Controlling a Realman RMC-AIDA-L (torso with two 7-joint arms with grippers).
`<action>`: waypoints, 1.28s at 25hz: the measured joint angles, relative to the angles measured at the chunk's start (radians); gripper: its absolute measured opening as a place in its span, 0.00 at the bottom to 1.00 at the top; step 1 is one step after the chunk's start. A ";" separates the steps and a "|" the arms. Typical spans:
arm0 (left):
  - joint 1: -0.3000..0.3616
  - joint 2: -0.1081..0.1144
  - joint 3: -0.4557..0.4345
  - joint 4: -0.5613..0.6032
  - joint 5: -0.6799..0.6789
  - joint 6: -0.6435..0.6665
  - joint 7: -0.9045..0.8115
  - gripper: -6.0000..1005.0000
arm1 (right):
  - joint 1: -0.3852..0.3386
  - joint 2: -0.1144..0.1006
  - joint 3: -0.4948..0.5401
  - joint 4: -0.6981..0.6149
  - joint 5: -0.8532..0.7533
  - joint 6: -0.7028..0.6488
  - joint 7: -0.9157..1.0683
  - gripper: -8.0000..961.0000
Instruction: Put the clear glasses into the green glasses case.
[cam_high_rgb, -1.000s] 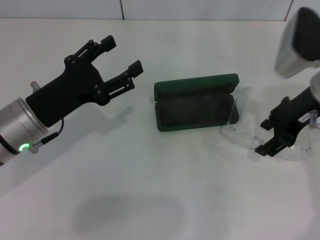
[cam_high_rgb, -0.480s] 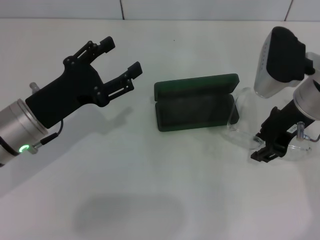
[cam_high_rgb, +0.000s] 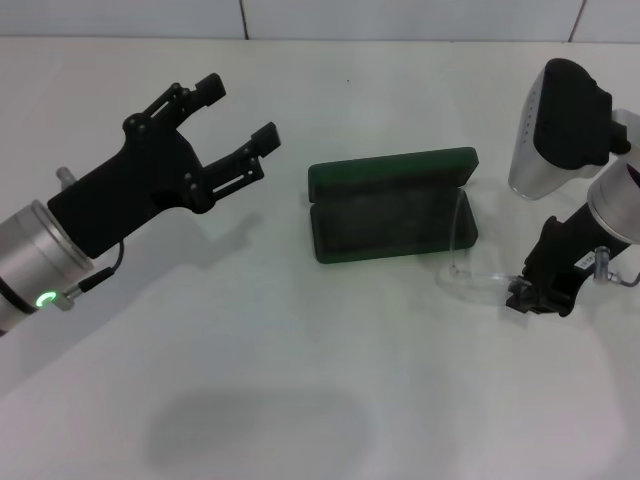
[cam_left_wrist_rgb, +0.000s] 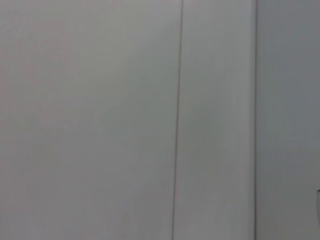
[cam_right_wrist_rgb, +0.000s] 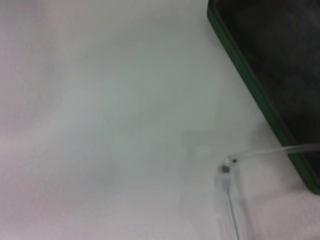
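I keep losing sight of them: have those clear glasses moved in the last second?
Yes. The clear glasses, in the right gripper, have turned, one end swinging towards the green case, which has stayed put.

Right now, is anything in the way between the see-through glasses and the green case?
No, nothing visible is. The green glasses case lies open on the table, its dark inside bare. The clear glasses sit right beside it, at the right gripper. The left gripper hovers apart, open.
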 joint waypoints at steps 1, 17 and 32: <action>0.002 0.000 0.000 -0.009 -0.013 0.004 0.009 0.88 | -0.001 -0.001 0.000 -0.002 0.000 0.001 0.000 0.17; 0.004 0.001 0.005 -0.217 -0.250 0.168 0.185 0.86 | -0.262 0.001 0.021 -0.268 0.322 0.108 -0.462 0.14; -0.105 0.067 0.007 -0.191 0.069 0.300 -0.088 0.81 | -0.374 -0.007 0.073 0.042 0.947 0.075 -1.331 0.14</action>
